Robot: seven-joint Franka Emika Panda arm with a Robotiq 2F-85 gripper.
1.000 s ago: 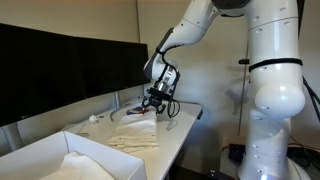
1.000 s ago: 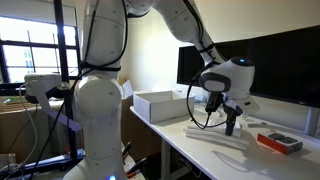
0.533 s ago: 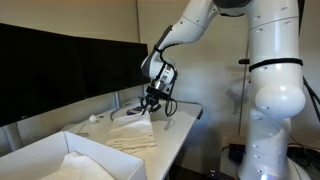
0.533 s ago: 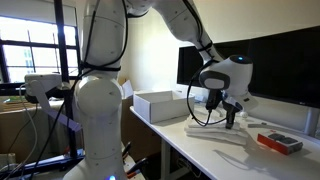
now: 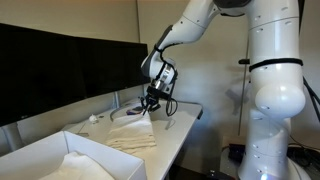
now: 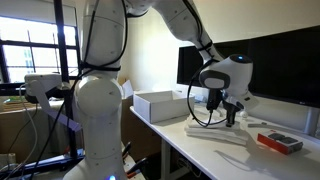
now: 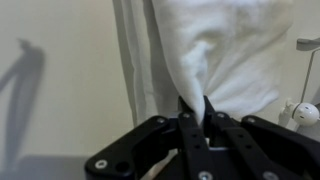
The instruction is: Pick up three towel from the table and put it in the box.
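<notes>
A stack of white towels (image 5: 135, 133) lies on the white table (image 5: 178, 128) in both exterior views, towels (image 6: 222, 132) near the table's front edge. My gripper (image 5: 151, 106) is down on the top towel. In the wrist view the gripper (image 7: 193, 108) is shut on a pinched fold of the white towel (image 7: 225, 50), which bunches up between the fingers. The white box (image 5: 60, 160) stands at one end of the table with white cloth inside (image 5: 72, 167); the box (image 6: 158, 104) shows in both exterior views.
Dark monitors (image 5: 60, 65) line the back of the table. A red and grey object (image 6: 279, 142) lies beside the towels. Small white items (image 7: 300, 115) sit near the towel's edge. My own white robot body (image 5: 275, 90) stands close by.
The jaws have closed on the top towel, pinching up a fold. The arm has hardly moved.
</notes>
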